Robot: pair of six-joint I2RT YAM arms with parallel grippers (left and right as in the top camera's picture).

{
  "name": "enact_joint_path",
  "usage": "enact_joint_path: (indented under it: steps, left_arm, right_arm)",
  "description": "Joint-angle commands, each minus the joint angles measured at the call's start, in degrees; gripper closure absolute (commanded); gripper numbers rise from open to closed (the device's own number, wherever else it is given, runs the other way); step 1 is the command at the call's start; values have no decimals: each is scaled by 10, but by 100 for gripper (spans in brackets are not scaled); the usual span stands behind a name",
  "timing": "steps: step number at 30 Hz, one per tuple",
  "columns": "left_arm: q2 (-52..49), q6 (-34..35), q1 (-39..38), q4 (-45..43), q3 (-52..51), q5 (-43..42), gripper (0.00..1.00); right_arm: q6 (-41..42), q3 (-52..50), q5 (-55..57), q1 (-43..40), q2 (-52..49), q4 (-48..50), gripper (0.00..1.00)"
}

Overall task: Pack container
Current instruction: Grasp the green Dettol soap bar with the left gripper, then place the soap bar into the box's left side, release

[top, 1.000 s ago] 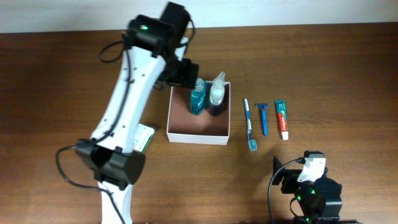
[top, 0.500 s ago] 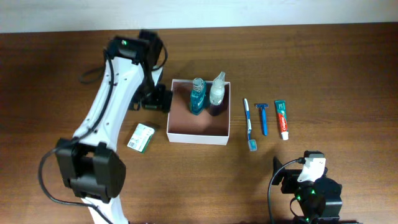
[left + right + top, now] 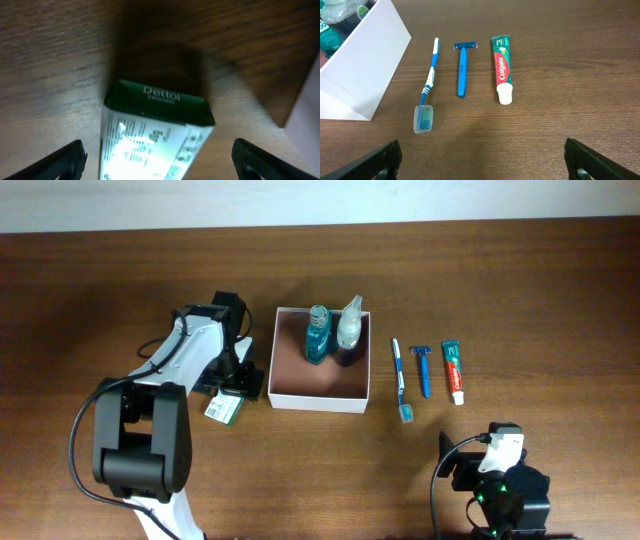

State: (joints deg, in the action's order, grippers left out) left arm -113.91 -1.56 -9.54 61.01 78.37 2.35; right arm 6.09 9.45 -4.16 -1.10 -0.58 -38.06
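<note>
At the left of the overhead frame, just beside the container's (image 3: 320,402) left wall, the left claw (image 3: 160,161) hangs over a Dettol soap packet (image 3: 156,125) lying flat on the table (image 3: 120,300). In the wrist view its jaws stand wide apart, one at each lower corner of the frame, with the packet between them and nothing gripped. The packet sits only slightly skewed to the jaws, so closing now would likely catch it by its sides; its printed card looks slick, which adds some risk. The container sits in the middle of the overhead frame, and its white wall is near the claw on the right of the wrist view, so a finger could snag it and shove the box. A teal bottle (image 3: 318,333) and a clear spray bottle (image 3: 348,327) stand along the container's upper edge, and a careless drop could topple them; the bare lower part looks safer. The right claw (image 3: 490,159) waits open and empty at lower right, short of the toothbrush (image 3: 429,82), razor (image 3: 462,70) and Colgate toothpaste (image 3: 501,67)
</note>
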Motion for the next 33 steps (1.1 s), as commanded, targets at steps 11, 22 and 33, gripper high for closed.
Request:
enact_joint_path:
  steps: [11,22,33]
  left_arm:
    - [4,-22,3,-37,-38,5,72]
    - [61,24,23,116,126,-38,74]
    - [129,69,-39,130,252,-107,74]
  right_arm:
    - [4,-3,1,-4,4,1,1]
    - [4,-3,1,-4,4,1,1]
    - [4,-3,1,-4,4,1,1]
